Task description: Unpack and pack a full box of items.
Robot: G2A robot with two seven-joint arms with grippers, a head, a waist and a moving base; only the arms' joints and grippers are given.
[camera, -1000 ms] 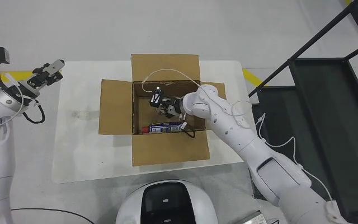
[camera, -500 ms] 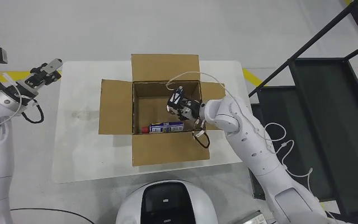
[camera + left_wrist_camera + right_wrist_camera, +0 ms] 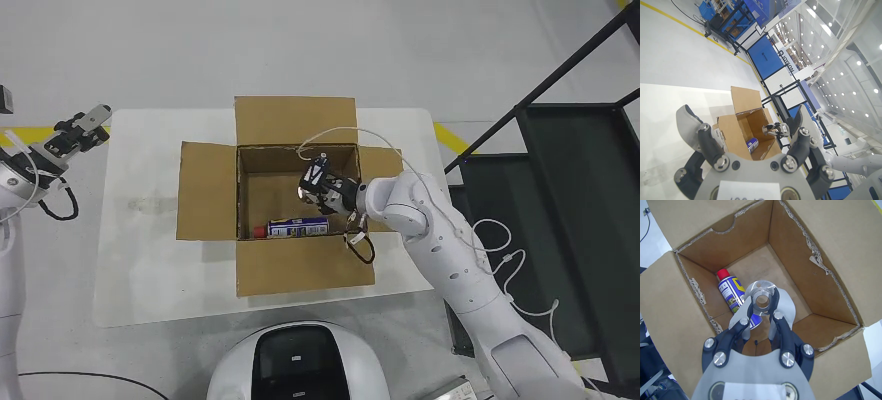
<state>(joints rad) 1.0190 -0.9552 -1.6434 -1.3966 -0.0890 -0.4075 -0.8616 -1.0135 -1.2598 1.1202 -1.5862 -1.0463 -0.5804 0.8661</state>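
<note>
Here's the cardboard box (image 3: 207, 190) in the middle of the top view, all four flaps folded out flat on the white table (image 3: 150, 250). Down on the box floor lies a blue spray can (image 3: 295, 228) on its side, right against the wall nearest the lower edge of the frame, red cap pointing toward the left of the frame. The right wrist view looks straight down on the can (image 3: 732, 292) at the bottom of the box.

Now the right claw (image 3: 312, 180): it hangs over the right part of the opening, and it's clamped tight! Both fingers of the right claw (image 3: 762, 297) pinch the hub of a shiny metal flange (image 3: 765, 284), a round plate with a hole through its centre and a small bolt hole in its rim. The flange is up in the air above the can, touching neither the can nor the cardboard.

Over at the upper left of the frame, the left claw (image 3: 97, 122) sits just off the table's corner, well away from the box. Its fingers are spread wide apart, nothing between them.
</note>
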